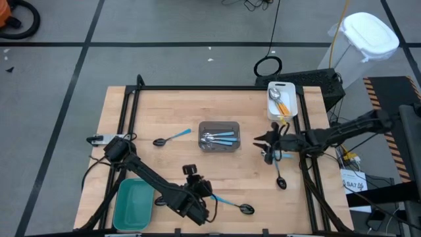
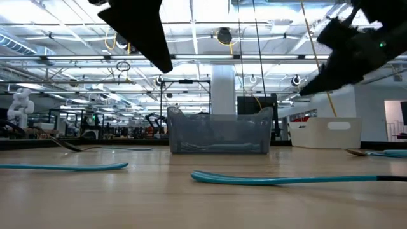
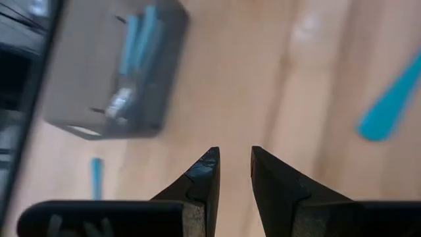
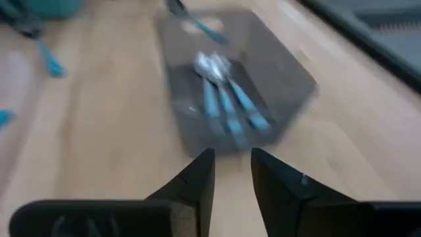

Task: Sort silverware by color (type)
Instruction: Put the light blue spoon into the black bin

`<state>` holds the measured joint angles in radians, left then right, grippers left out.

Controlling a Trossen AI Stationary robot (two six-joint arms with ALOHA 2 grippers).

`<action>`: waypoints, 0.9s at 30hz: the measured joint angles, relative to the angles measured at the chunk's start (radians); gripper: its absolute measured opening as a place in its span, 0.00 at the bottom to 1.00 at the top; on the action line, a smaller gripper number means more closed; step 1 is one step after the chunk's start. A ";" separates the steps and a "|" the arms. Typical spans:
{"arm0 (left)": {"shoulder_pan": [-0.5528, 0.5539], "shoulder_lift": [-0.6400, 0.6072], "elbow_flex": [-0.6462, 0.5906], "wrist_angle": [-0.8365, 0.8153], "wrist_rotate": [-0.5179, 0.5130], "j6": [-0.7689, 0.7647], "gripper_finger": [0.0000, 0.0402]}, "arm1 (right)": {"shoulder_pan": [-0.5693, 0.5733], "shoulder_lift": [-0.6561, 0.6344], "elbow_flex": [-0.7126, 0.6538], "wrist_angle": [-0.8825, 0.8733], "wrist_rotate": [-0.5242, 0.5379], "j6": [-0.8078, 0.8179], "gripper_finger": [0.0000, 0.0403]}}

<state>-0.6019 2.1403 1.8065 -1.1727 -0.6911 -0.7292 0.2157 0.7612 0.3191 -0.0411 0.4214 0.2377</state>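
Over the table, both grippers' jaws narrowly apart and empty, the grey bin's [image 1: 220,136] spoons [image 4: 227,99] clearest from the right wrist.

My arms are matte black, jointed links with thin cables alongside; my left hand [image 3: 234,172] and right hand [image 4: 231,172] end in tapered dark fingers.

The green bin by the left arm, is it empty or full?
Empty. From above, the green bin shows only its bare teal floor, no spoons inside.

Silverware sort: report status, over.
Left gripper empty, open slightly, near blue-handled spoon. Right gripper empty beside gray bin. Nothing blocking.
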 joint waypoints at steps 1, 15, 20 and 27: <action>0.002 0.000 0.000 0.012 0.027 -0.007 0.22 | 0.015 0.000 0.000 0.023 -0.003 -0.023 0.23; -0.034 0.000 0.000 0.061 0.087 -0.046 0.22 | 0.128 0.002 0.001 0.020 -0.054 -0.036 0.23; -0.041 0.000 0.000 0.120 -0.044 -0.051 0.22 | 0.172 0.027 0.064 -0.154 -0.055 0.059 0.23; -0.032 0.001 -0.081 0.427 -0.062 0.182 0.22 | 0.247 0.150 0.234 -0.514 -0.044 0.291 0.23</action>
<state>-0.6344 2.1413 1.7259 -0.7461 -0.7528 -0.5469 0.4630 0.9109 0.5534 -0.5555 0.3773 0.5282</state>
